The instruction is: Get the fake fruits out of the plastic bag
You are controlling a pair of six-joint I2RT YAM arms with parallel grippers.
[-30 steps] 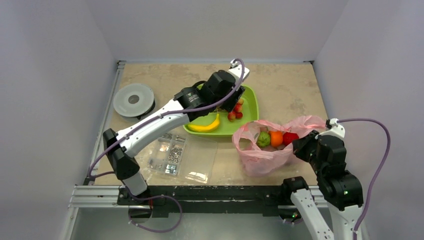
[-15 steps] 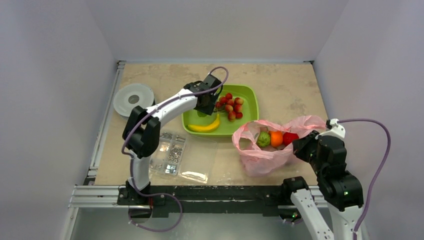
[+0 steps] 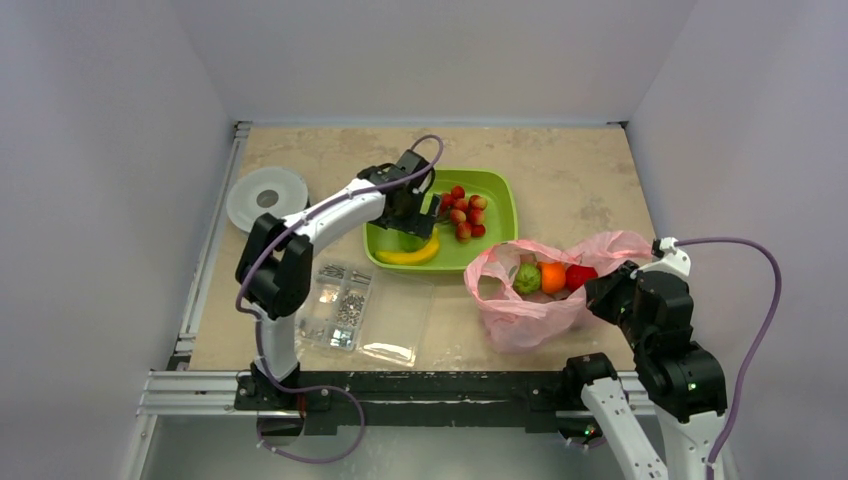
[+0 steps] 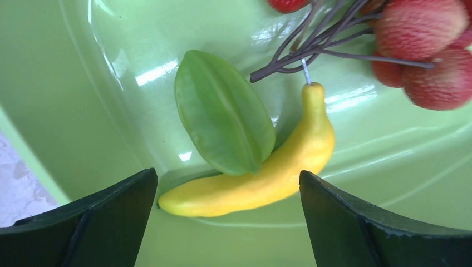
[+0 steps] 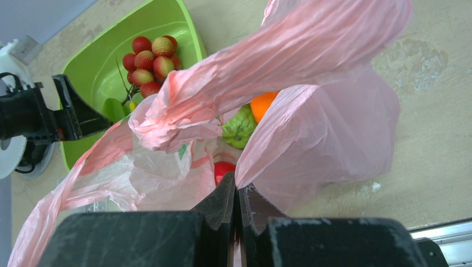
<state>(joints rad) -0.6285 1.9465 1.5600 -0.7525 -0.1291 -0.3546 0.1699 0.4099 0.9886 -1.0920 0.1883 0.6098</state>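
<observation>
1. Room first: plain pale walls box in a beige, mottled stone-look tabletop (image 3: 560, 170), and a black rail (image 3: 400, 385) runs along the near edge where the arms bolt on
2. Far left there's a flat round grey disc (image 3: 267, 199). Nearer the rail is a clear flat compartment box of metal screws (image 3: 345, 308). Both just lie on the tabletop
3. The left gripper (image 4: 228, 175) hangs low over the near-left part of the glossy lime-green plastic tray (image 3: 503, 195), fingers spread wide with nothing between them
4. Right under it in the tray: a small yellow plastic banana (image 4: 261, 178) with a smooth green pointed-oval piece (image 4: 222, 111) touching it. A cluster of bumpy red berries on a dark stem (image 3: 462, 212) sits further right
5. Just off the tray's near-right corner, the thin crinkly translucent pink plastic bag (image 3: 525, 318) sits open on the tabletop. In it, in a row: a bumpy green fruit (image 3: 527, 277), an orange round fruit (image 3: 552, 275), a red fruit (image 3: 581, 276)
6. The right gripper (image 5: 236, 194) is clamped tight on a pinch of the bag's right side, holding the film up
</observation>
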